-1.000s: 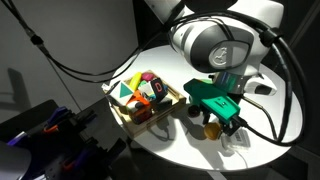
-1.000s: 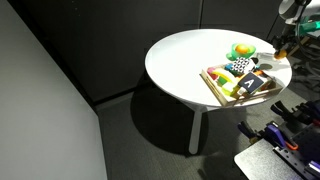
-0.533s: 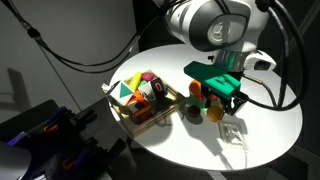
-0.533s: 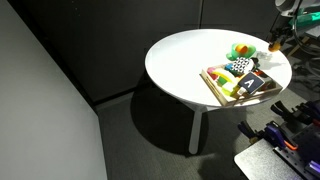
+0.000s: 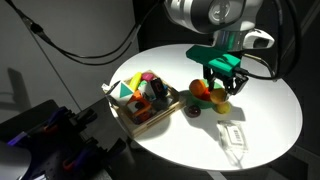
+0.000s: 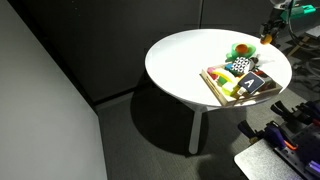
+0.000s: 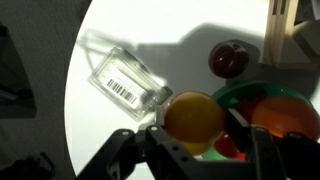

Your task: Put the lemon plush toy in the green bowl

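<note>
Golden-orange and nearest the wrist camera, the lemon plush toy (image 7: 195,118) sits between the two dark fingers of the hand (image 7: 198,136), which is closed on it from both sides. The toy is not in the green bowl (image 7: 245,93); it is held well above the bowl's rim, overlapping the edge that faces away from the bowl's middle. It does not touch the rim.

Inside the bowl, just beyond the lemon, lies an orange fruit toy (image 7: 286,114), with something red partly hidden beneath the finger on that side. Just outside the bowl's rim a dark red round fruit toy (image 7: 228,58) rests on the white tabletop (image 7: 150,35), between the bowl and the corner of the wooden tray (image 7: 291,32).

On the other side of the bowl from the tray, apart from it, a clear plastic case (image 7: 128,82) with a barcode label lies flat on the tabletop.

In an exterior view the hand hangs directly above the bowl, fingers pointing down, with the tray (image 5: 128,112) full of mixed coloured toys just beside the bowl. In both exterior views the bowl stands near the tabletop's middle-to-far part, next to the tray; farther off, the bowl (image 6: 240,50) shows only as a small green patch.
</note>
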Controlling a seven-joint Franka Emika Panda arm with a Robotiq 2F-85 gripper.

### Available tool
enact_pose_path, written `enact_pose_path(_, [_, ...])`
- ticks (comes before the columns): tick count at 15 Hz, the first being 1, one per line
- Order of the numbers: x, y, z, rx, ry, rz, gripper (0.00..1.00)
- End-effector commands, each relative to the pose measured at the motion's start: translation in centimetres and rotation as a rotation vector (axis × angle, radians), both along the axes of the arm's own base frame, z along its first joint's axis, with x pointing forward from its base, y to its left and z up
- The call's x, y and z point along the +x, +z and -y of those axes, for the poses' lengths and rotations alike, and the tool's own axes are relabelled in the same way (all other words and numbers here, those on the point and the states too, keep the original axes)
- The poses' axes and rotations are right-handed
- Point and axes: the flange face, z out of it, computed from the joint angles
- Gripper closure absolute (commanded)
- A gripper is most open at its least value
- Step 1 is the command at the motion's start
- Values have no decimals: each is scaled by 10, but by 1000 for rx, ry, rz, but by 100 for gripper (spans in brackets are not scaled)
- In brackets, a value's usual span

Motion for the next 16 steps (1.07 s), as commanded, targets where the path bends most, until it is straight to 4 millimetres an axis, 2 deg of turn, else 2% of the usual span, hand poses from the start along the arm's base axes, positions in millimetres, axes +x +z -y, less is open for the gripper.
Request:
enact_pose_path(1, [23, 8, -8, -8, -7, 24, 62])
enact_pose_path(4, [37, 3, -18, -15, 3, 28, 62])
enact_pose_path(8, [51, -17, -26, -19, 9, 13, 62])
enact_pose_path(9, [53, -22, -27, -21, 9, 7, 33])
enact_pose_path(10, [54, -26, -27, -21, 9, 2, 11])
enact_pose_path(13, [54, -32, -25, -21, 6, -6, 1])
enact_pose_path(16, [48, -30, -23, -9, 3, -16, 0])
